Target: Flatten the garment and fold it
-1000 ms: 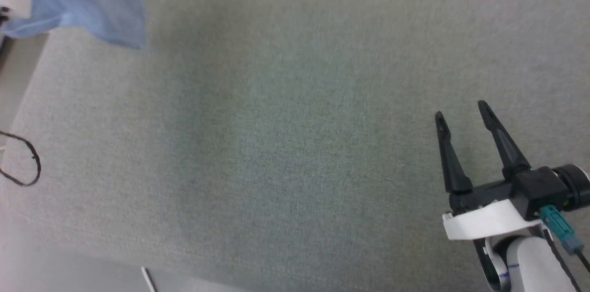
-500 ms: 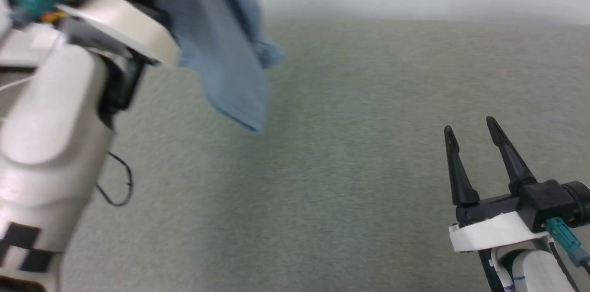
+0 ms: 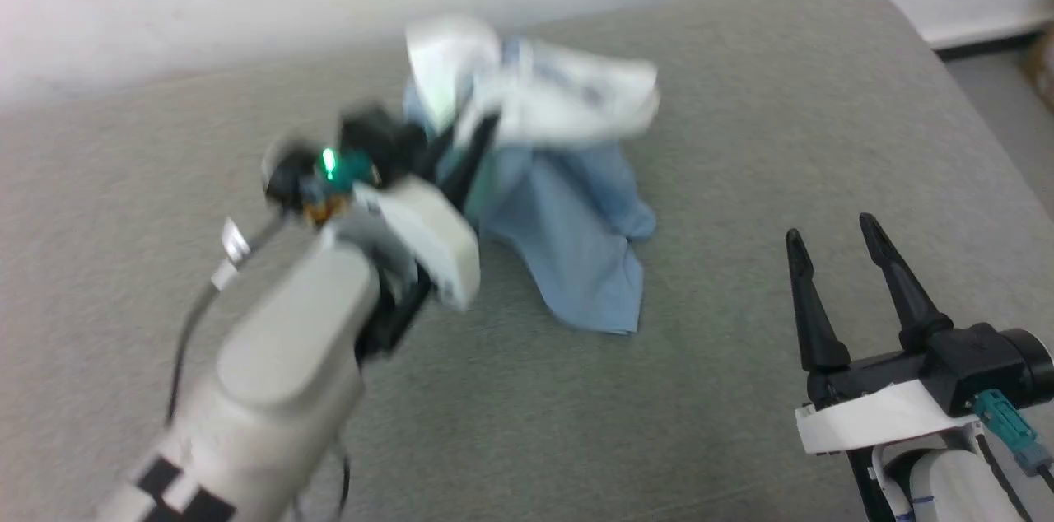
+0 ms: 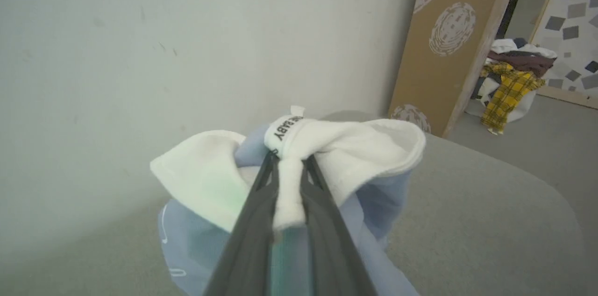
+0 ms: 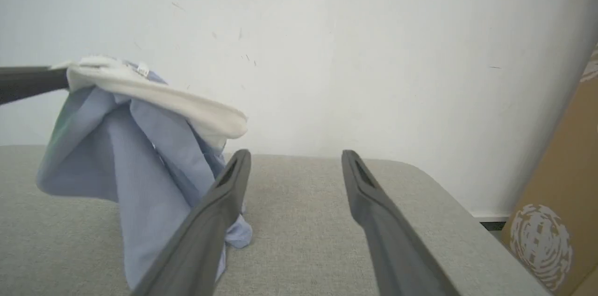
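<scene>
The garment point(image 3: 576, 226), a light blue shirt with a white collar point(image 3: 568, 98), hangs bunched from my left gripper point(image 3: 482, 127) above the grey table point(image 3: 782, 94). Its lower folds reach the tabletop. In the left wrist view my left gripper point(image 4: 287, 160) is shut on the white collar point(image 4: 359, 146), beside the black-lettered neck tape point(image 4: 282, 129). My right gripper point(image 3: 832, 235) stands open and empty at the lower right, apart from the cloth. In the right wrist view the right gripper point(image 5: 294, 156) points at the wall, and the garment point(image 5: 140, 170) hangs to its left.
A pale wall point(image 4: 187, 30) stands right behind the table. The table's rounded far right corner point(image 3: 897, 3) drops to the floor. Off to the right are a brown patterned board point(image 4: 448, 39) and a pile of clothes point(image 4: 514, 76).
The head camera has tilted up. My left arm has swung in from the upper left toward the table's middle, carrying the garment. The right gripper has stayed open but has moved.
</scene>
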`<state>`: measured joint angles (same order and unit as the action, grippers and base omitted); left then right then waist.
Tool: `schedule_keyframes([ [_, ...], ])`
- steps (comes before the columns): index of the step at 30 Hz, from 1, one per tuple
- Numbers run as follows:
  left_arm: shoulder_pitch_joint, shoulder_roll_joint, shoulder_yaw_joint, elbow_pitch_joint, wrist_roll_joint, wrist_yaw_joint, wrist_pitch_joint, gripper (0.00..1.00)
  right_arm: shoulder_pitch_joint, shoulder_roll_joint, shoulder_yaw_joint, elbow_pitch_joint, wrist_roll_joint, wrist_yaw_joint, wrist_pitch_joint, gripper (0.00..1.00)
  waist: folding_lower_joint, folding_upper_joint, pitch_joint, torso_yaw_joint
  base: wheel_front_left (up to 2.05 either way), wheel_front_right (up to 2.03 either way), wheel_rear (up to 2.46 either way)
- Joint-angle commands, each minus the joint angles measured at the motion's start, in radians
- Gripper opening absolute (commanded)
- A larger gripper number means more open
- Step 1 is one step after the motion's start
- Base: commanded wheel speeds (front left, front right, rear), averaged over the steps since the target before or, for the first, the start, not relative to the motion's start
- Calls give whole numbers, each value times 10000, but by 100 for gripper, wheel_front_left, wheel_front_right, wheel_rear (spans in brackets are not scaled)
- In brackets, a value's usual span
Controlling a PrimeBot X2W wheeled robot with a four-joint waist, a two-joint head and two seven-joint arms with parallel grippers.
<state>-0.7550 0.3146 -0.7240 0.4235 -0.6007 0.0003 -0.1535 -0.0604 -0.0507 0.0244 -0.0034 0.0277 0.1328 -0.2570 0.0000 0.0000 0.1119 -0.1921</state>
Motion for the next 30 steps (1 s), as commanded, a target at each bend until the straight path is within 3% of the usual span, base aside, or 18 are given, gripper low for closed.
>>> schedule_keyframes([
  [1,579,-37,-165,520,-236,-116,355,25,48,5,18,83,84,-21,-47,100,0,0,474,-873,0,0,0],
  [2,846,-42,-274,939,-399,-154,732,93,53,5,55,145,101,-21,-47,100,0,0,514,-892,0,0,0],
  [3,1021,-15,-427,1283,-422,-198,1008,100,57,5,106,211,112,-21,-47,100,0,0,546,-894,0,0,0],
  [9,1419,-127,-567,2011,-386,-219,476,100,46,5,215,534,173,-21,-47,100,0,0,492,-509,0,0,0],
  [16,1557,-95,-238,1684,-356,7,-606,100,133,5,195,863,-72,-21,-47,100,0,0,-63,273,0,0,0],
  [24,2617,555,1031,-367,-234,764,-1069,100,480,5,39,1137,-310,-21,-33,100,0,0,-841,1275,0,0,0],
  [30,4679,799,2601,-2589,437,1474,-1079,100,765,5,48,1190,-326,-21,53,100,0,0,-1111,1684,0,0,0],
])
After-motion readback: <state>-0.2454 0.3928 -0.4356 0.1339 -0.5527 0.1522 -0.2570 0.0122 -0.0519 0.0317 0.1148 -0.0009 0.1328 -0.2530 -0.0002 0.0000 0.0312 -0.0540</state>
